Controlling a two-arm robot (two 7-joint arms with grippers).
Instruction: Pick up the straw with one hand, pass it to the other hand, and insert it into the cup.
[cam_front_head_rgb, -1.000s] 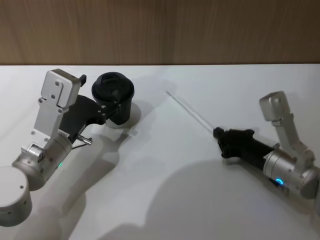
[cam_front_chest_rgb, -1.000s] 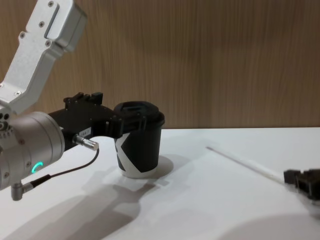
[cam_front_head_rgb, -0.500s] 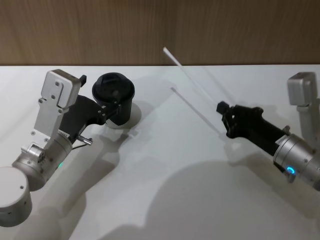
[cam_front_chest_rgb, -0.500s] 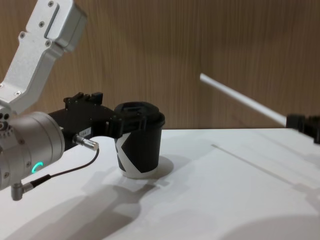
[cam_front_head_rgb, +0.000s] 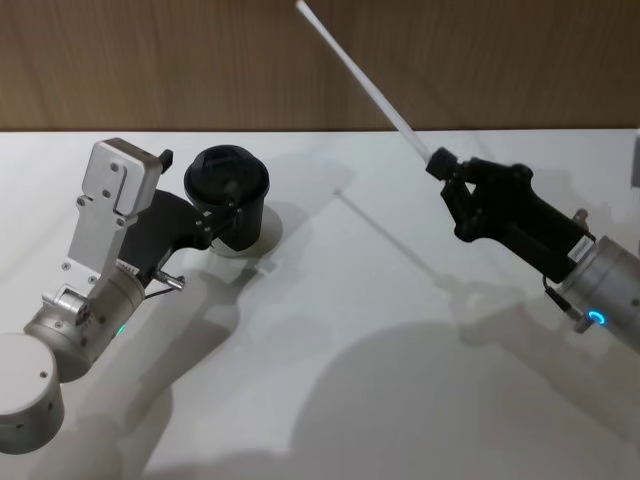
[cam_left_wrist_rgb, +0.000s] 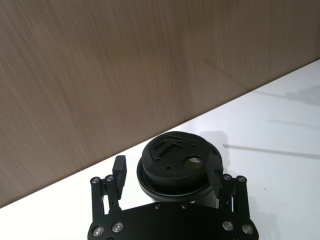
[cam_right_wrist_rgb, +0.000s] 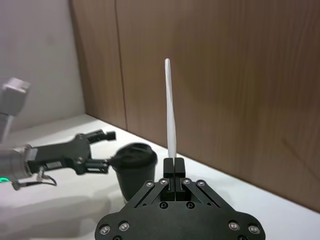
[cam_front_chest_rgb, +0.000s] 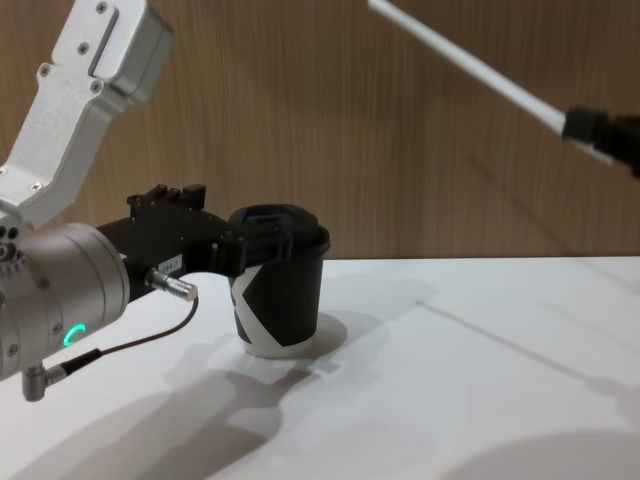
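Black against the white table (cam_front_head_rgb: 330, 350), my left gripper (cam_left_wrist_rgb: 167, 162) brackets the cup (cam_front_head_rgb: 226, 180), its fingers apart on either side of the lid and not clamped. Right of the cup and well above it, my right gripper (cam_front_head_rgb: 440, 163) is pinched tight on the low end of the straw (cam_front_head_rgb: 365, 80), whose free tip slants up toward the cup's side. By my reading the pickup is done; the handover and the push through the lid remain.
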